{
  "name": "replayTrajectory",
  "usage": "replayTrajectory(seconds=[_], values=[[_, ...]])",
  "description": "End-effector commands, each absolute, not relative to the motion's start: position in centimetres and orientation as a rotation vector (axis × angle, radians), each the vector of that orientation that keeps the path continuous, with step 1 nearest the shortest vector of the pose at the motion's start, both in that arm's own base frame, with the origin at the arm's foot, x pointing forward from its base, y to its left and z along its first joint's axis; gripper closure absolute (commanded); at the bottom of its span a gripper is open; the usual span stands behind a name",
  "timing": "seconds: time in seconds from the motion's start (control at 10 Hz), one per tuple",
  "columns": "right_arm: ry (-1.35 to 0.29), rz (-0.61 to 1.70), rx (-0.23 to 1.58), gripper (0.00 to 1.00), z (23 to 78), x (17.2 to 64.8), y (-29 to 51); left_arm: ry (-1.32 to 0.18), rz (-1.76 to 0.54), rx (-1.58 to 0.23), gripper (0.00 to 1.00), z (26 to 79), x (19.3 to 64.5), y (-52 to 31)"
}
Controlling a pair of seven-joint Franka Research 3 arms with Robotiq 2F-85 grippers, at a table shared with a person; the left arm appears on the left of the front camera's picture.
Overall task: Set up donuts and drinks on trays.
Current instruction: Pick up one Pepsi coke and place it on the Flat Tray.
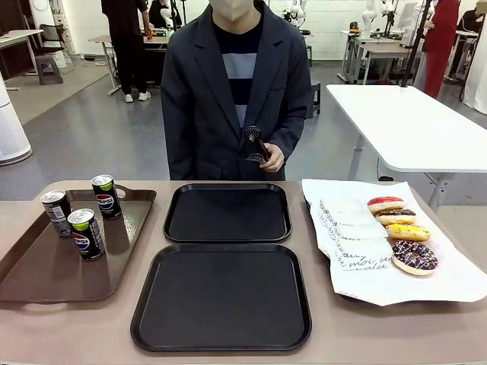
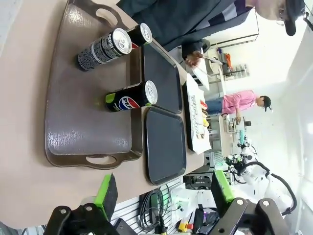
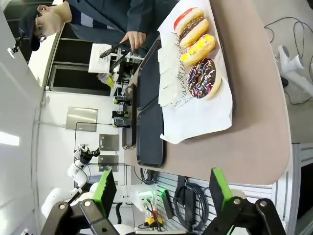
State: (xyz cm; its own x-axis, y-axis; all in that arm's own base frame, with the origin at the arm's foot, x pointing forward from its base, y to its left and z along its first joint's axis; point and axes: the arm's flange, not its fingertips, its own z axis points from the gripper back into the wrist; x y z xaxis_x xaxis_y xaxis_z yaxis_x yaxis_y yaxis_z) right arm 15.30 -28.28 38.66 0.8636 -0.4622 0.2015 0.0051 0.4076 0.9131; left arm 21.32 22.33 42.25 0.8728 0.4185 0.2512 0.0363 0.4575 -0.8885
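Black left gripper point(image 2: 164, 183) and right gripper point(image 3: 161, 180), green pads point(image 2: 105, 192), silver screws at knuckles

Grey floor point(image 1: 84, 137); white table point(image 1: 411, 122) right; workbenches point(image 1: 377, 47) behind.

The black trays point(image 1: 222, 298) are smooth, faintly glossy plastic, the brown tray point(image 1: 46, 274) grainy plastic, the cans point(image 1: 86, 234) glossy metal with bright silver tops, the donuts point(image 1: 414, 256) shiny-iced, lying on thin, creased white paper point(image 1: 350, 243).
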Motion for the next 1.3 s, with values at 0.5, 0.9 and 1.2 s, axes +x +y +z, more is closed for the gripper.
replayTrajectory(seconds=[0.5, 0.9, 1.2], values=[[-0.468, -0.293, 1.131, 0.0, 38.55, 15.62, -27.85, -0.481, 0.251, -1.101, 0.0, 41.91, 21.15, 22.51], [-0.468, -0.293, 1.131, 0.0, 38.55, 15.62, -27.85, -0.481, 0.251, -1.101, 0.0, 41.91, 21.15, 22.51], [-0.468, -0.293, 1.131, 0.0, 38.55, 15.62, -27.85, -0.481, 0.251, -1.101, 0.0, 41.91, 21.15, 22.51]])
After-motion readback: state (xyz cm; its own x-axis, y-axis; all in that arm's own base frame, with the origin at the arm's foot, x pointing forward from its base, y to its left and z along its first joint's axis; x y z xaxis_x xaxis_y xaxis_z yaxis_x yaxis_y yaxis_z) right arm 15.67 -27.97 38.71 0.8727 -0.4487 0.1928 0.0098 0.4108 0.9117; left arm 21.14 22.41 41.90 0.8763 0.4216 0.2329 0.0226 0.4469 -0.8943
